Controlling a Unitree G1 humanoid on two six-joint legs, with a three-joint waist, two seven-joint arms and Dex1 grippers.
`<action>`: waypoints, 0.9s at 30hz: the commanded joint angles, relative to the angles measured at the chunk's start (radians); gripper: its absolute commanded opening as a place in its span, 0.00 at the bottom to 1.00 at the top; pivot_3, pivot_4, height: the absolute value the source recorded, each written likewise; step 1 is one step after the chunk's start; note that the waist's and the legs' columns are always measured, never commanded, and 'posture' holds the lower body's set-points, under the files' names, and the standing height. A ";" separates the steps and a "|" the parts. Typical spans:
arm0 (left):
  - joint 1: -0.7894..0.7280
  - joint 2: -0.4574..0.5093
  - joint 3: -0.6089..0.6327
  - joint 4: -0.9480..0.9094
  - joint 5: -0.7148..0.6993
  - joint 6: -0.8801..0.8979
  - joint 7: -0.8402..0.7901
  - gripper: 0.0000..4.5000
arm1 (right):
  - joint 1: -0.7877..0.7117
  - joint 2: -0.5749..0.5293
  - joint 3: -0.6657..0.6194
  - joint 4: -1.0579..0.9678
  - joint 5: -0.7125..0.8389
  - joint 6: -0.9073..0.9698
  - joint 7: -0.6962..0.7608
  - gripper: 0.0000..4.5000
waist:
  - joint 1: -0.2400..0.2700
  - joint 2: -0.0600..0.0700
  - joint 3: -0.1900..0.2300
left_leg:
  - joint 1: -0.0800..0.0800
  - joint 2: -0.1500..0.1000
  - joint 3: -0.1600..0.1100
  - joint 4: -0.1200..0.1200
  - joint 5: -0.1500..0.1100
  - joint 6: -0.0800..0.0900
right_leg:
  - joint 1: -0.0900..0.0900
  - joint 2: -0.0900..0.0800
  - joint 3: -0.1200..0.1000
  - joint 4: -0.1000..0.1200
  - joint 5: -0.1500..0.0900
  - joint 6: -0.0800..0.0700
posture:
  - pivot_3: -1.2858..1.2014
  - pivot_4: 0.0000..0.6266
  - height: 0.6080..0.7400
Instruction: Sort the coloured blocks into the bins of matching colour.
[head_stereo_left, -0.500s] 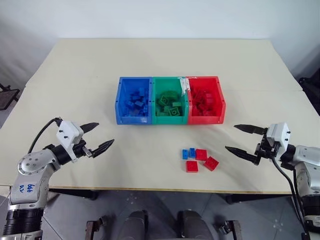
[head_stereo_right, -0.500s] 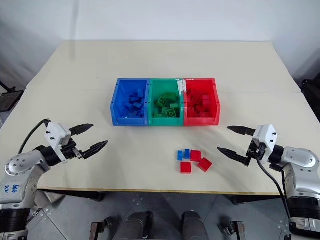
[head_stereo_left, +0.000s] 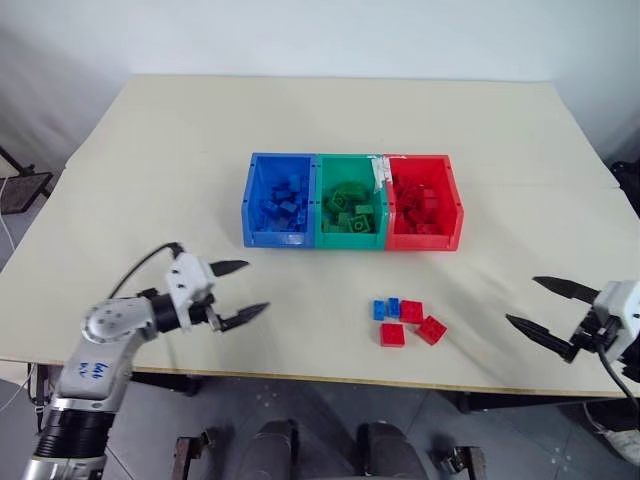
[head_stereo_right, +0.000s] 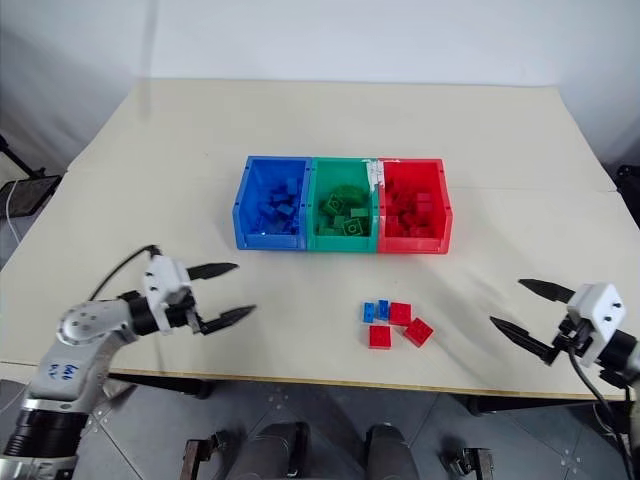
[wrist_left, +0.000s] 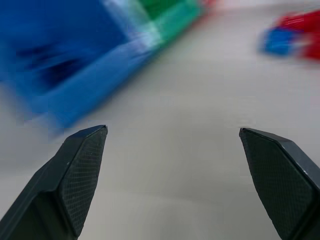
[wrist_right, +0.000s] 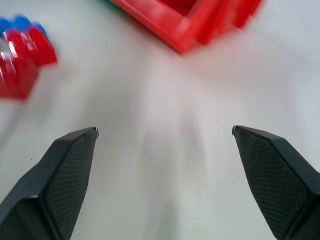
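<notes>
Right now both pincers stand wide apart at the fingers and hold nothing. The loose blocks (head_stereo_left: 408, 320) lie in a small cluster near the table's (head_stereo_left: 150, 180) front edge: two blue ones at the back left of the group, three red ones beside and in front of them. From the right gripper (head_stereo_left: 545, 312) they lie off toward the middle of the table, with bare tabletop between; from the left gripper (head_stereo_left: 238, 292) they lie across a wider stretch. I'd judge the right arm slightly nearer. The cluster runs roughly side to side, blocks touching or nearly so, which leaves little room for a finger between them. The bins (head_stereo_left: 353, 202) sit beyond the blocks, red nearest the right pincer, blue nearest the left.
</notes>
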 joint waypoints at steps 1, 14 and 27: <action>-0.016 -0.001 -0.045 -0.079 -0.033 0.015 -0.054 1.00 | 0.013 -0.031 -0.017 0.007 0.010 -0.014 0.024 1.00 | -0.012 0.000 0.000 | 0.000 0.001 0.001 0.000 0.000 0.000 | 0.000 0.001 0.000 0.000 0.000 0.000 | 0.52 0.24 1.00; 0.071 0.063 0.121 -0.048 -0.086 -0.022 -0.094 1.00 | -0.078 0.018 0.271 -0.283 0.039 0.320 0.037 1.00 | -0.011 0.000 0.000 | 0.001 0.003 0.002 0.002 0.000 0.000 | -0.001 0.000 0.001 0.003 0.000 0.000 | 0.52 0.24 1.00; 0.213 0.075 0.216 -0.176 -0.114 -0.011 -0.060 1.00 | -0.070 0.086 0.418 -0.286 -0.048 0.340 -0.019 1.00 | -0.005 -0.001 0.000 | 0.000 0.002 -0.001 0.003 -0.001 0.000 | 0.001 -0.003 0.000 -0.001 0.000 0.000 | 0.52 0.24 1.00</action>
